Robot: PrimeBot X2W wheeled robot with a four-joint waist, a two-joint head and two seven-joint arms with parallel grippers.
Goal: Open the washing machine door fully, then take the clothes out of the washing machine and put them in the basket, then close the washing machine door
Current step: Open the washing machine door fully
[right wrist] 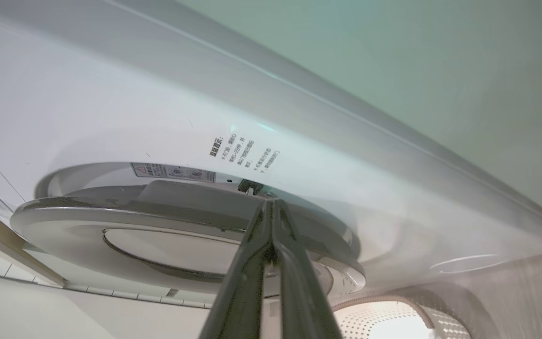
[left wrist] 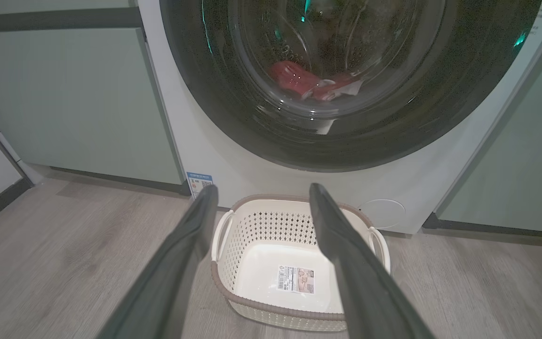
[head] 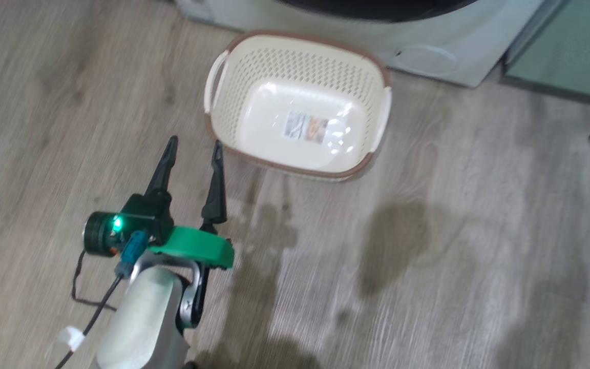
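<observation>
The white washing machine is set between pale green cabinets on a grey wood-grain floor. Its door, black-rimmed with a bulging glass centre, is seen lying over the opening. The red clothes are seen through the glass, inside the drum. The cream basket is placed upright on the floor just in front of the machine, below the door, and a paper label is stuck on its floor. The left pincer is held spread wide with nothing in it, near the basket's corner and pointed towards it. The right pincer is pressed fully shut, its tips brought to the door's edge beside the latch. Whether they touch it cannot be told.
</observation>
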